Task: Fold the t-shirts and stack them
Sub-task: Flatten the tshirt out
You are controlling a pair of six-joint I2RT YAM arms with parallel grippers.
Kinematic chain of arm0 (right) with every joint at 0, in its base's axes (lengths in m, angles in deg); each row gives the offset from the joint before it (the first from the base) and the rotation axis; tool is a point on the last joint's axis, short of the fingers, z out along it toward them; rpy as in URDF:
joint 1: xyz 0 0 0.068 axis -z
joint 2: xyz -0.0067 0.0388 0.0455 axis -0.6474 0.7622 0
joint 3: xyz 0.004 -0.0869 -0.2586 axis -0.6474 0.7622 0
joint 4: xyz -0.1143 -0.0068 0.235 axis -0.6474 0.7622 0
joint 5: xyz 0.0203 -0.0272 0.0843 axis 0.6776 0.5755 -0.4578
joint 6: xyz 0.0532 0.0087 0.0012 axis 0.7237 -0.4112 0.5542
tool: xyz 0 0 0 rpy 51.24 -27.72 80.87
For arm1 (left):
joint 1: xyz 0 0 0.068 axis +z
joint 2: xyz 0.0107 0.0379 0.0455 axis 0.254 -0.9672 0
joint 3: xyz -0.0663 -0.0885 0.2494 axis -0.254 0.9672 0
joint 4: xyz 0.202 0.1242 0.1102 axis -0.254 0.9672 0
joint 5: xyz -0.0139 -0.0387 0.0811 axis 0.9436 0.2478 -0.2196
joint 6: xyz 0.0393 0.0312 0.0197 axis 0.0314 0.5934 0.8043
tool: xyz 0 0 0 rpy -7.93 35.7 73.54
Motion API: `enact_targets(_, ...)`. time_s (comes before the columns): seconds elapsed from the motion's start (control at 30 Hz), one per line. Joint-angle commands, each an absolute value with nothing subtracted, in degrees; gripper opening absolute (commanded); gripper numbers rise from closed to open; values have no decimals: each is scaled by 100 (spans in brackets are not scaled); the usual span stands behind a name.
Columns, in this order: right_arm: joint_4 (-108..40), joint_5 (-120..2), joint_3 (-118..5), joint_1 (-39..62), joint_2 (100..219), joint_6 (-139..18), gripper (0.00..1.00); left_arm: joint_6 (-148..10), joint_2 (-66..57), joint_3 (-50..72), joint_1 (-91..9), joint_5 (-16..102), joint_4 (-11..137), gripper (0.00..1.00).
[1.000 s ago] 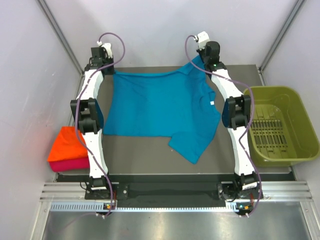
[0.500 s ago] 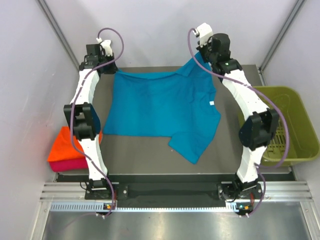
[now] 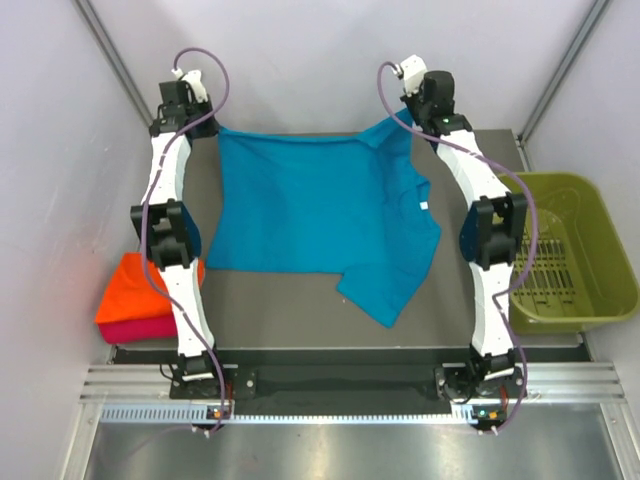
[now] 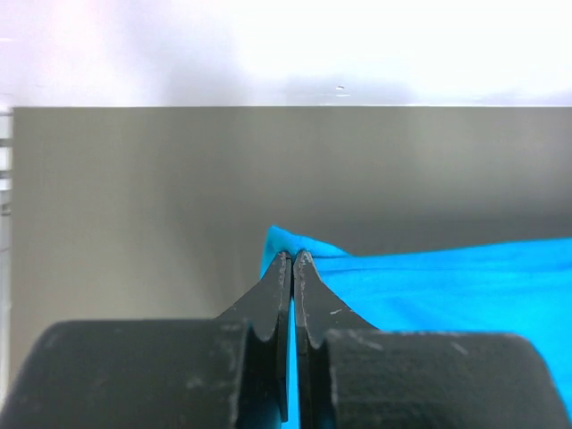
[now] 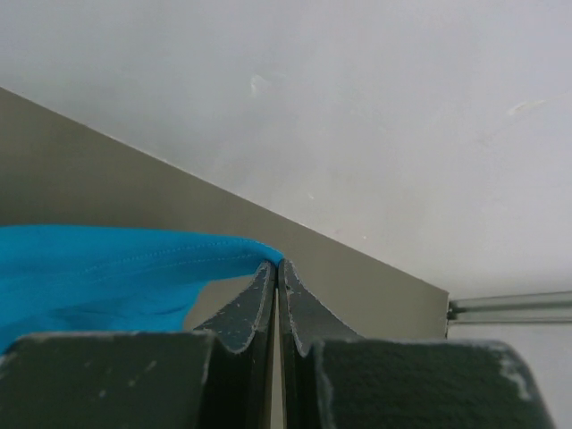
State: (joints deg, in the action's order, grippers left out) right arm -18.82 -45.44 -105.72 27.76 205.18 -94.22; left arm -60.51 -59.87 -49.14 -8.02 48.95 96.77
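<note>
A teal-blue t-shirt (image 3: 320,215) lies spread over the grey table, its white neck label (image 3: 423,207) at the right and one sleeve folded toward the near side. My left gripper (image 3: 212,128) is shut on the shirt's far left corner. In the left wrist view the teal cloth (image 4: 447,277) runs between the shut left gripper (image 4: 293,255). My right gripper (image 3: 421,105) is shut on the far right corner. The right wrist view shows the hemmed edge (image 5: 107,264) pinched at the right gripper (image 5: 276,264). A folded orange t-shirt (image 3: 135,288) rests on a magenta-pink one (image 3: 135,328) at the left edge.
An olive-green plastic basket (image 3: 600,300) stands at the right of the table. White walls close in the back and both sides. Bare table (image 3: 280,310) shows in front of the shirt.
Both grippers have lifted the shirt's far edge a little higher. The left one has hardly moved sideways. The near part of the shirt has stayed put.
</note>
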Motion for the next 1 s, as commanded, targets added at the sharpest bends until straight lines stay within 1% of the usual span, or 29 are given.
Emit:
enact_targets(0.0,-2122,-4388,-11330,2962,21212,-9424,0,-6333,-6477,-5466,-838,4976,9604,0)
enact_targets(0.13,-2377,-4467,-11691,3015,21487,-9451,0,-6218,-6530,-5457,-900,5292,9383,0)
enact_targets(0.23,-2273,-4519,-11657,3006,21304,-9346,0,-6192,-6346,-5379,-909,5345,9593,0)
enact_targets(0.27,-2229,-4520,-11604,3006,21207,-9301,0,-6114,-6258,-5187,-909,5363,9638,0)
enact_targets(0.37,-2018,-4529,-11271,3006,20698,-9222,0,-5885,-5758,-4747,-900,5354,9735,0)
enact_targets(0.47,-1807,-4590,-10788,3006,20092,-9222,0,-5666,-5204,-3984,-848,5407,9805,0)
enact_targets(0.6,-1508,-4713,-10173,3006,19188,-9169,0,-5550,-4651,-3551,-742,5363,10112,0)
enact_targets(0.7,-1359,-4783,-9322,2980,18606,-9151,0,-5699,-4307,-3077,-575,5372,10043,0)
enact_targets(0.77,-1332,-4792,-8995,2953,18255,-9178,0,-5735,-4053,-2709,-461,5354,9824,0)
enact_targets(0.97,-1288,-4854,-8230,2944,17910,-9134,0,-5963,-3797,-2206,-399,5468,9717,0)
